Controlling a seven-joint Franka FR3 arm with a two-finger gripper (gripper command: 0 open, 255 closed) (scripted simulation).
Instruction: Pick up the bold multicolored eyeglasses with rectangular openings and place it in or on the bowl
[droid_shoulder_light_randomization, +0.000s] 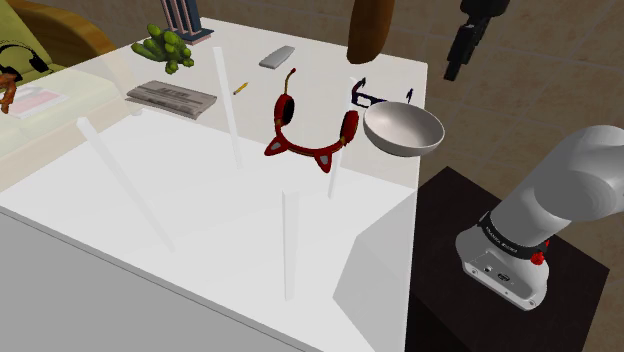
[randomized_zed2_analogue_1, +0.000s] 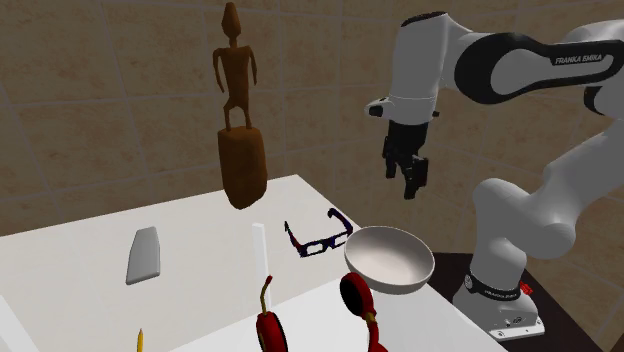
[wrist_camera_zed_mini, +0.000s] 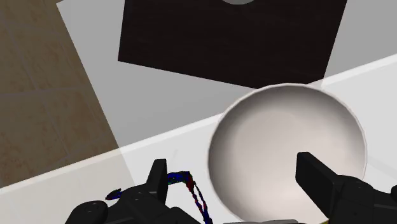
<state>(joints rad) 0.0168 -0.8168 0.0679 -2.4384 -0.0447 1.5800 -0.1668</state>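
Above the bowl (randomized_zed2_analogue_1: 390, 262) hangs the claw (randomized_zed2_analogue_1: 412, 183) (spread, empty), eyeglasses (randomized_zed2_analogue_1: 320, 240) just beside, red headphones (droid_shoulder_light_randomization: 349, 127) near.

Shoulder cam sat high beside the stand (droid_shoulder_light_randomization: 455, 215) and looked down across the table (droid_shoulder_light_randomization: 200, 200). Second exterior sat lower, close over the table, facing the wall (randomized_zed2_analogue_1: 100, 100), arm (randomized_zed2_analogue_1: 520, 70) at its right. Wrist cam looked straight down, close. All three shared the bowl (droid_shoulder_light_randomization: 404, 130).
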